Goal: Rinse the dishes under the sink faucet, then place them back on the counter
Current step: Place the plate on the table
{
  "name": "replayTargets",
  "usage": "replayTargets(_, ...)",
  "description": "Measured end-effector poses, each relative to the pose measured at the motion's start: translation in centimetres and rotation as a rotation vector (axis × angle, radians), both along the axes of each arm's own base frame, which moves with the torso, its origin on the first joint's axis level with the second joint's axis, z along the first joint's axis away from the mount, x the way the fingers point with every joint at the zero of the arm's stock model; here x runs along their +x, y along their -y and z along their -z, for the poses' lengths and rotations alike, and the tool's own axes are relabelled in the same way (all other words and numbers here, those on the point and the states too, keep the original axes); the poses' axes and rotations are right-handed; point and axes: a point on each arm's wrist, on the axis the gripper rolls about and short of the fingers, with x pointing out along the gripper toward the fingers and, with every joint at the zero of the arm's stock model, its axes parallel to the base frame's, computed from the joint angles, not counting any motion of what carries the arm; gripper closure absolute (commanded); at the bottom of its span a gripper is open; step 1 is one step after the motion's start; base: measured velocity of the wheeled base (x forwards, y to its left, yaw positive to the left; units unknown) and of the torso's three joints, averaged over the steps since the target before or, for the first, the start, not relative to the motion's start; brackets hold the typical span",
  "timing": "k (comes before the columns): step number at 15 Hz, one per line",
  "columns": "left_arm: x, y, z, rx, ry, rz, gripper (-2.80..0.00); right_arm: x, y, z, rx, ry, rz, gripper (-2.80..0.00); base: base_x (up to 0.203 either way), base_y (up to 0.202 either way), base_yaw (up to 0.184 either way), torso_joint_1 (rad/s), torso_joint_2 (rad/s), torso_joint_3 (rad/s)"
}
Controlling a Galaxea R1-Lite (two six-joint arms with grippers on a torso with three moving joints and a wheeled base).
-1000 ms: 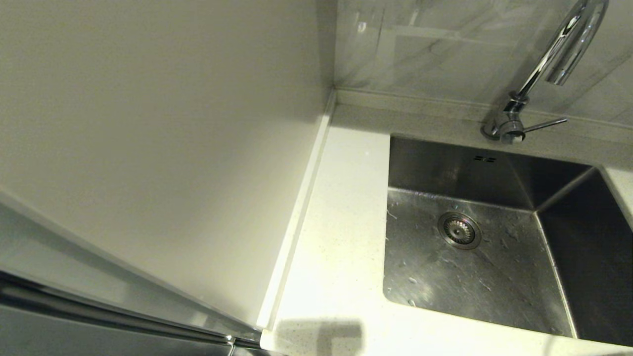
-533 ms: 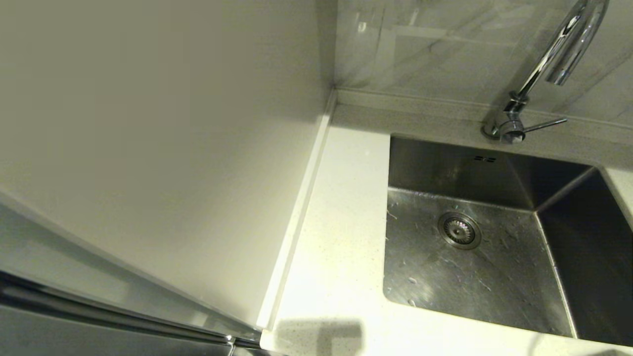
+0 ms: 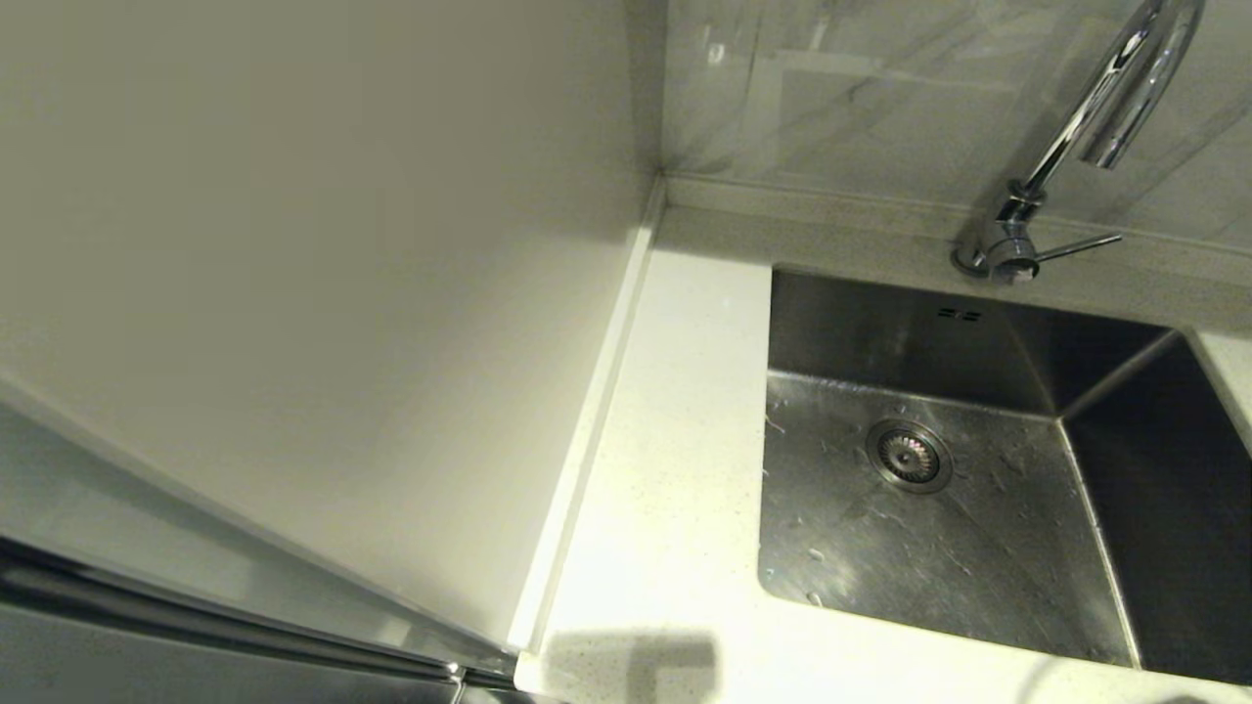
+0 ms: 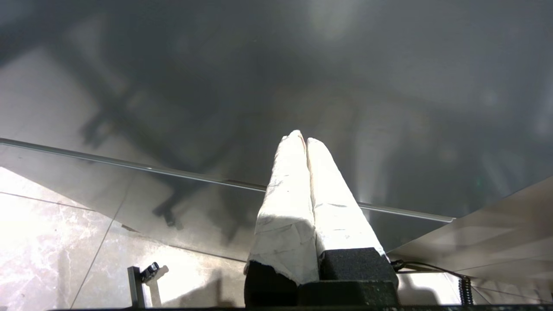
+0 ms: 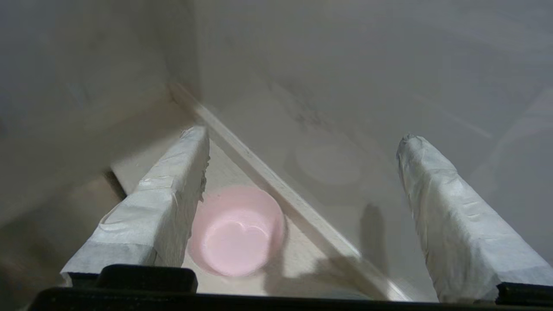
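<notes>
The steel sink (image 3: 939,557) is empty, with its drain strainer (image 3: 909,455) bare. The chrome faucet (image 3: 1086,108) arches over its far edge and no water runs. Neither gripper shows in the head view. In the right wrist view, a pale pink bowl (image 5: 235,231) sits upright on the white counter (image 5: 298,263) beside the raised edge strip (image 5: 276,185). My right gripper (image 5: 302,138) hangs open above it, one finger (image 5: 168,190) over the bowl's side, holding nothing. My left gripper (image 4: 302,138) is parked, shut and empty. The blue-green bowl and lilac plate are out of view.
A cream wall panel (image 3: 323,274) closes off the counter (image 3: 675,440) on the left of the sink. A tiled wall (image 3: 861,88) rises behind the faucet's side lever (image 3: 1076,246). The left wrist view faces a dark steel panel (image 4: 276,77) and marble floor tiles (image 4: 47,242).
The sink, faucet and counter have not moved. A faint shadow has crept onto the counter's front right edge in the head view.
</notes>
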Motion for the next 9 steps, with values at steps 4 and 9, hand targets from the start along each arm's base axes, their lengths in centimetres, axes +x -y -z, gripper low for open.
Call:
replayTargets(4,0.0,0.0,0.0,-0.001,0.000,0.000,0.00,-0.2,-1.1,2.8,0.000,-0.209,0.047,-2.80,0.000,0.000,0.000,0.000,0.00,0.000)
replayTargets(9,0.0,0.0,0.0,0.000,0.000,0.000,0.00,-0.5,-0.6,1.2,0.132,-0.309,0.129,-2.80,0.000,0.000,0.000,0.000,0.00,0.000)
